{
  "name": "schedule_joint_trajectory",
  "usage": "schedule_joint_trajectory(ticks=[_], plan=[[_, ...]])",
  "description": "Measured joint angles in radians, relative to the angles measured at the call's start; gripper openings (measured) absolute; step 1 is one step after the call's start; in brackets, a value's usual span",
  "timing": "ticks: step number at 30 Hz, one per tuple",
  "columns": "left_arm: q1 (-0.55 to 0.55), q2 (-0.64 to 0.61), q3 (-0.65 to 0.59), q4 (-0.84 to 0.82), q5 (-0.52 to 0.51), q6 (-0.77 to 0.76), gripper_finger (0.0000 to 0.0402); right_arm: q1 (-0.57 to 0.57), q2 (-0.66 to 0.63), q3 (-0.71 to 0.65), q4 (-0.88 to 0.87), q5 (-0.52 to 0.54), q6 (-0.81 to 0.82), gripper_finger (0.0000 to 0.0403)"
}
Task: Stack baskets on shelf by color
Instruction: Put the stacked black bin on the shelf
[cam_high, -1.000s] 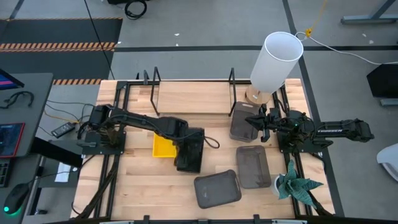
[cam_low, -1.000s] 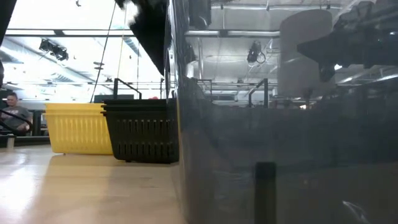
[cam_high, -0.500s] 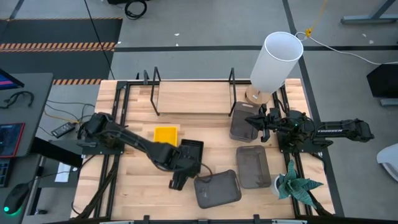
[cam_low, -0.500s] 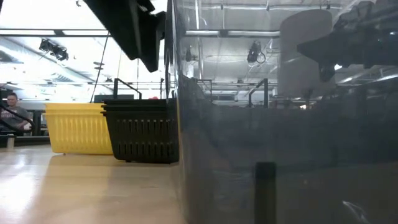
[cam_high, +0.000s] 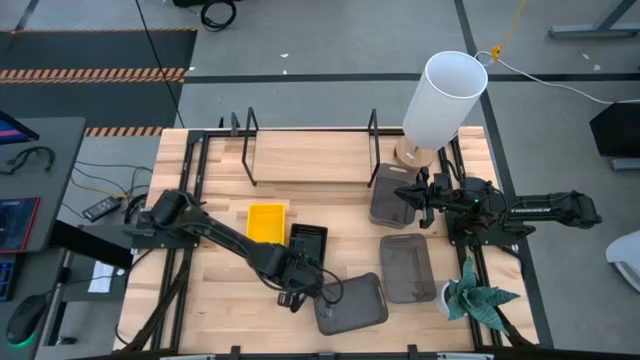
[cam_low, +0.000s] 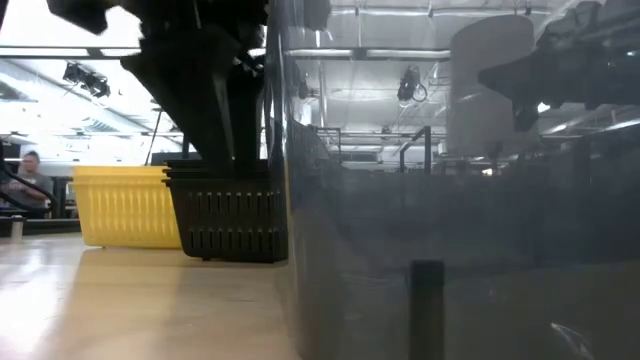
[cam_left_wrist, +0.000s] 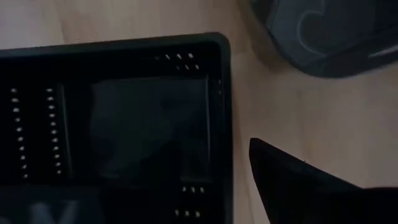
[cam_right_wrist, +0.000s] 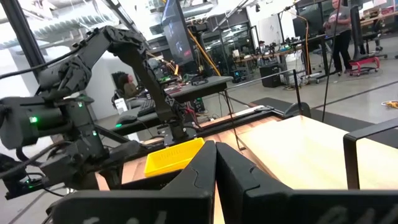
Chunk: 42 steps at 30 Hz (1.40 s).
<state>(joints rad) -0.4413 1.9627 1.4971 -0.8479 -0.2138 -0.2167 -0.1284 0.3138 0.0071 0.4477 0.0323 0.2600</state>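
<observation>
Bare bench (cam_high: 215, 290) lies open left of the left arm. The black basket (cam_high: 307, 243) and grey basket (cam_high: 352, 303) crowd its front; the shelf (cam_high: 310, 158) stands open between brackets.

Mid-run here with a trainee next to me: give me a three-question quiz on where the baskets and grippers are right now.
1. True or false: the yellow basket is sitting on the shelf.
2. How many dark grey baskets lie on the table in the high view?
A. one
B. two
C. three
3. Fill in: the left gripper hangs with its fingers ____, between the black basket and the nearest grey basket.

Key
1. False: it lies on the table in front of the shelf, beside the black basket.
2. C: three.
3. Open, holding nothing. The right gripper is shut, over the grey basket near the lamp.
</observation>
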Motion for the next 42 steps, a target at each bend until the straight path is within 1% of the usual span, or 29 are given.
schedule_joint_trajectory(ticks=[4,9,14,18,21,25,28,31,35,39,42], plan=[[0.009,0.03,0.0,-0.004,-0.003,0.003,0.0175,0.0,0.0,0.0,0.0,0.0,0.0,0.0014],[0.024,0.054,0.0,-0.011,-0.011,0.024,0.0136,0.0,0.0,0.0,0.0,0.0,0.0,0.0014],[0.058,0.053,-0.001,-0.021,-0.048,0.054,0.0076,0.0,0.0,0.0,0.001,0.0,0.0,0.0014],[0.098,0.048,-0.001,-0.02,-0.059,0.113,0.0023,0.0,0.0,0.0,0.001,0.0,0.0,0.0014],[0.136,0.046,-0.001,-0.019,-0.056,0.151,0.0022,0.0,0.0,0.0,0.001,0.0,0.0,0.0014],[0.191,0.034,-0.001,-0.016,-0.058,0.193,0.0037,0.0,0.0,0.0,0.001,0.0,0.0,0.0014],[0.226,0.013,-0.001,-0.01,-0.057,0.219,0.0037,0.0,0.0,0.0,0.001,0.0,0.0,0.0014],[0.254,-0.023,-0.001,-0.002,-0.056,0.247,0.0025,0.0,0.0,0.0,0.001,0.0,0.0,0.0014],[0.294,-0.091,-0.001,0.006,-0.06,0.263,0.0024,0.0,0.0,0.0,0.001,0.0,0.0,0.0014],[0.348,-0.163,0.0,-0.002,-0.063,0.264,0.0038,0.0,0.0,0.0,0.001,0.0,0.0,0.0014],[0.399,-0.194,0.0,-0.026,-0.063,0.284,0.0039,0.0,0.0,0.0,0.001,0.0,0.0,0.0014]])
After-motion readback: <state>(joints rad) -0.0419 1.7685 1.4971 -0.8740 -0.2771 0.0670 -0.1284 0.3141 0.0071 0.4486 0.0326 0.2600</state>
